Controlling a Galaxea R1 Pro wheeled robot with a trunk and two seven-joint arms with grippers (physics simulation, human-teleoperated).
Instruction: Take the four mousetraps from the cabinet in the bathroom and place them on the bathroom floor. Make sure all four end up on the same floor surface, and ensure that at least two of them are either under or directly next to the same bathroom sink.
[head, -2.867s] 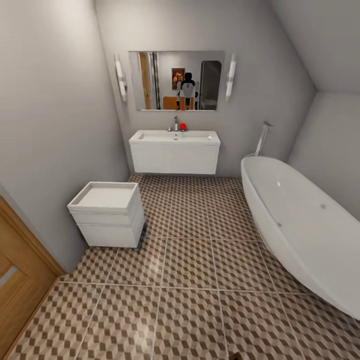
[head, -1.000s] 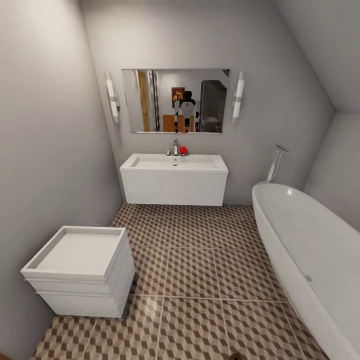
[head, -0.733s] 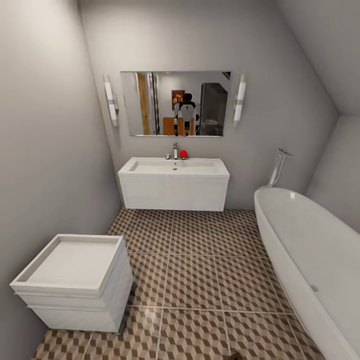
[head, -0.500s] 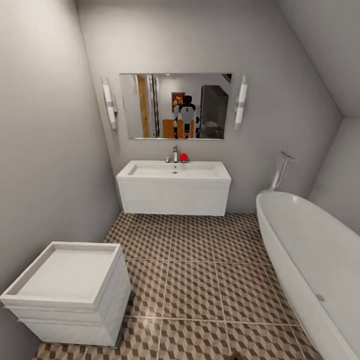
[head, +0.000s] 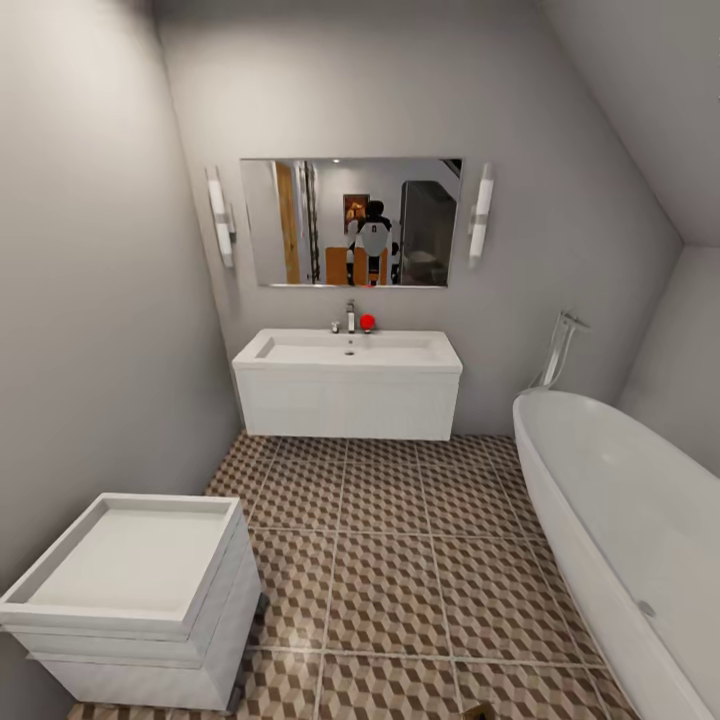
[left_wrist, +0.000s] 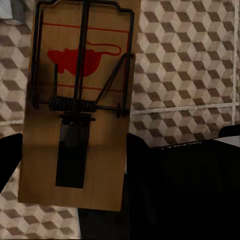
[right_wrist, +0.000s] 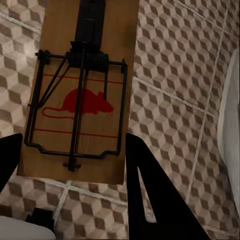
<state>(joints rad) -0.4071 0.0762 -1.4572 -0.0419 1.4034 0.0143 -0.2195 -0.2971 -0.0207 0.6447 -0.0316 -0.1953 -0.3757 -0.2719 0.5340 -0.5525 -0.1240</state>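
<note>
A: Facing the sink (head: 348, 384) straight on from the head view, white trough with a chrome tap (head: 350, 316) and a small red thing (head: 367, 322) beside the tap. Mirror (head: 350, 222) above, a light bar on each side of it.

B: Floor?

A: Cube-pattern floor (head: 385, 560) runs from the vanity front toward the camera. White cabinet (head: 130, 590) near the left wall, bathtub (head: 625, 530) along the right.

B: Traps?

A: Two visible. Left wrist view: a mousetrap (left_wrist: 80, 105) sits between the left end effector (left_wrist: 70, 165) fingers, tan board, red mouse print, black wire bar and spring. Dark finger (left_wrist: 137, 165) touches one long edge, the other finger (left_wrist: 7, 160) sits at the opposite edge. Clamped on it, floor tiles behind.

B: Right side?

A: Same deal. Right wrist view: second mousetrap (right_wrist: 85, 95) held between the right end effector (right_wrist: 70, 160) fingers, one dark finger (right_wrist: 150, 195) against its edge, the other at the frame corner. Closed on it. Tiles behind, a white edge (right_wrist: 230, 125) at the frame side, can't tell what it belongs to.

B: Either trap touching the floor?

A: Can't tell from the wrist views, both just show tiles behind the boards.

B: Robot in the mirror?

A: Yes, small and blurred in the mirror centre, with orange-brown wood (head: 345, 266) behind it.
</note>
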